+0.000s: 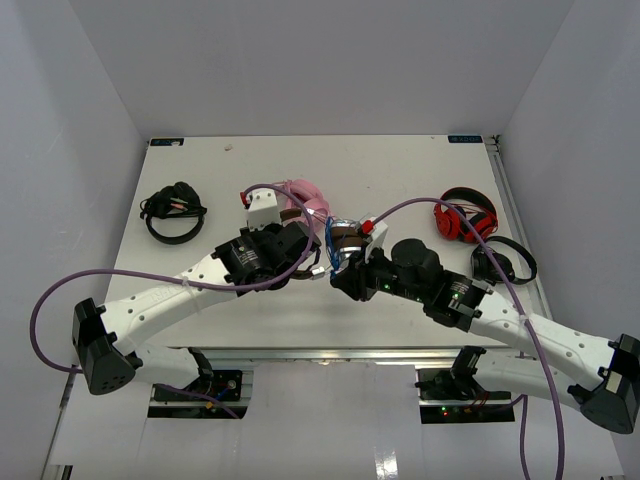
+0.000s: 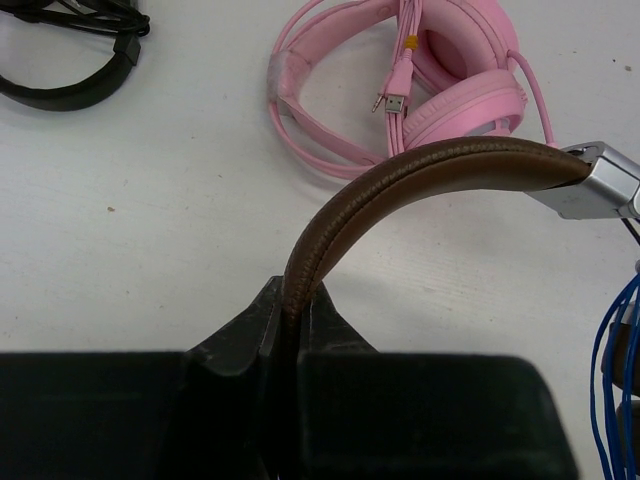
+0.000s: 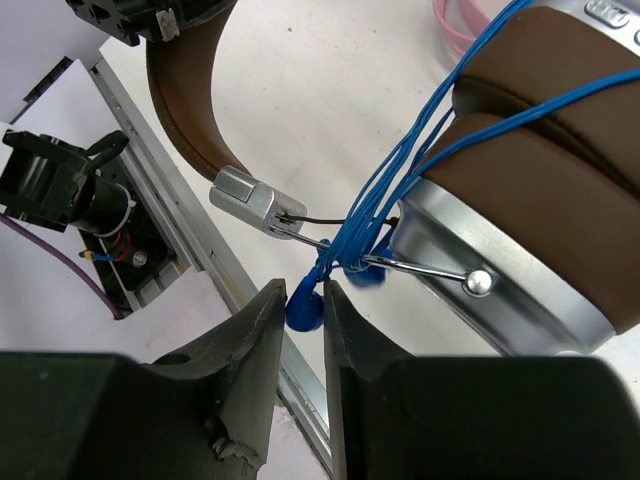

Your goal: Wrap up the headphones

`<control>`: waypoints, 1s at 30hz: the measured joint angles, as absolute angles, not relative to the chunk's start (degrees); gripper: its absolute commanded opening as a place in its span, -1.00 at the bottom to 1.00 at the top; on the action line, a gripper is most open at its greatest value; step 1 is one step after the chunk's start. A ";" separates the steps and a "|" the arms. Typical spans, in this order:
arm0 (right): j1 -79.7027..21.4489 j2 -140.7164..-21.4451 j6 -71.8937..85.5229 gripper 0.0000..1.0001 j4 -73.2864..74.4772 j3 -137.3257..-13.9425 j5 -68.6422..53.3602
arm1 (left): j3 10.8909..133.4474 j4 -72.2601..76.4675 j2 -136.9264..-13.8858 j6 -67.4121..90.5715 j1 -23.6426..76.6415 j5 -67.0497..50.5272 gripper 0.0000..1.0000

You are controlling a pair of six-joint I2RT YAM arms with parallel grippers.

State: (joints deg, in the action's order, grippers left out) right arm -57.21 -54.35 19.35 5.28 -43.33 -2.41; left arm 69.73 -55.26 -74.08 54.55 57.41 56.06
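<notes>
Headphones: the brown-and-silver headphones (image 1: 345, 243) are mid-table between my two arms, just beside the pink headphones (image 2: 450, 90). They hang clear of the table.
Left gripper: the left gripper (image 2: 295, 322) is closed narrow on the brown headband (image 2: 400, 180), which arches up out of the jaws.
Right gripper: the right gripper (image 3: 304, 300) is nearly closed, pinching a blue lump on the cord (image 3: 400, 170) just below the wire arm (image 3: 420, 265) of the ear cup (image 3: 500, 300).
Cord: several blue strands already run up over the brown pads (image 3: 560, 170). I judge the wrap well along, with only the tail left to lay.
Doing it well: I'd use the left clamp as a firm anchor. I'd lead the tail round the cups in the same direction as the laid strands, under light, even tension.
Watch for: the lump could slip from the pinch, and a strand could snag on the wire arm. A hard pull could twist the headband in the left jaws.
</notes>
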 measured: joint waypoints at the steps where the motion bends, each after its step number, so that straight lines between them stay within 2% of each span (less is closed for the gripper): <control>1: -57.59 -54.37 19.34 -0.46 5.49 -43.42 -1.58 | 69.73 -55.28 -74.08 54.54 57.41 56.10 -1.00; 10: -59.18 -54.13 19.35 -0.48 6.32 -43.59 4.46 | 69.73 -55.26 -74.08 55.14 57.41 56.18 -1.00; 17: -59.37 -52.51 19.17 -0.33 6.51 -43.59 5.96 | 69.73 -55.27 -74.08 55.37 57.41 56.17 -1.00; 30: -59.37 -41.71 18.87 -0.23 9.87 -43.19 6.78 | 66.73 -53.36 -74.13 54.64 57.41 56.12 -1.00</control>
State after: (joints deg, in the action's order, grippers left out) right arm -59.37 -41.71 18.87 9.87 -43.19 6.78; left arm 66.73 -53.36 -74.13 54.64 57.41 56.12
